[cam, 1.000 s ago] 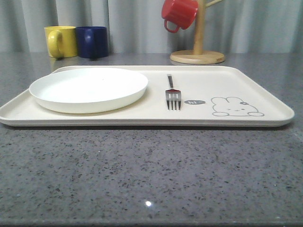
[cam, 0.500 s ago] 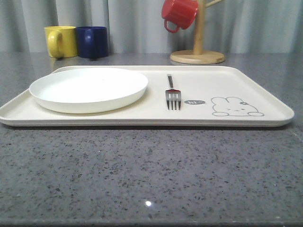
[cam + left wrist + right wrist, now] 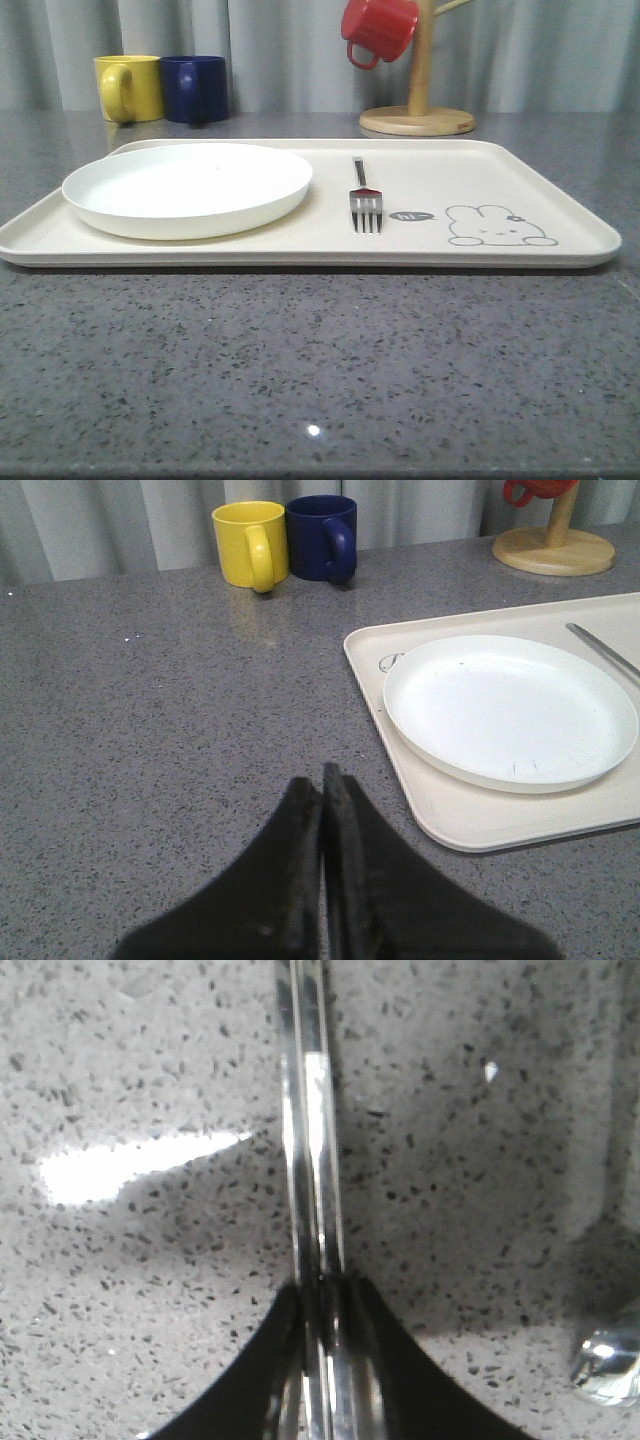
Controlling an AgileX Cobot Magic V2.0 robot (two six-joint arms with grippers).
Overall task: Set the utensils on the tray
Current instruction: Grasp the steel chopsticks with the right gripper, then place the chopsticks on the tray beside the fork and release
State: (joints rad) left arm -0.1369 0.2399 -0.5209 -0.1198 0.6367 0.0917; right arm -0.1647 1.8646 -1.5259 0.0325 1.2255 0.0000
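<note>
- Front view: the cream tray (image 3: 560, 215) lies flat on the grey speckled desk (image 3: 320, 370). A white plate (image 3: 187, 187) sits on the tray's left half. The fork (image 3: 364, 198) lies on the tray just right of the plate, tines toward the camera, handle pointing away. Right of the tines are the "hi" bubble and the grey rabbit drawing. Behind the tray, a yellow mug (image 3: 128, 87) and a dark blue mug (image 3: 195, 88) stand side by side at the back left. A red mug (image 3: 378, 30) hangs on a wooden mug stand (image 3: 418, 110) at the back right.
- Left wrist view: the left gripper (image 3: 322, 790) hovers over bare desk beside the tray's left edge. Its dark fingers (image 3: 295, 850) are pressed together with nothing between them. The plate, part of the fork handle and both standing mugs show beyond.
- Right wrist view: the right gripper (image 3: 322, 1295) is low over the speckled desk. Its fingers (image 3: 375, 1350) are clamped on the pair of flat silver chopsticks (image 3: 310, 1130), which lie together and run straight out from the fingertips. A shiny rounded metal piece (image 3: 605, 1365) lies on the desk nearby; what it is cannot be told.
</note>
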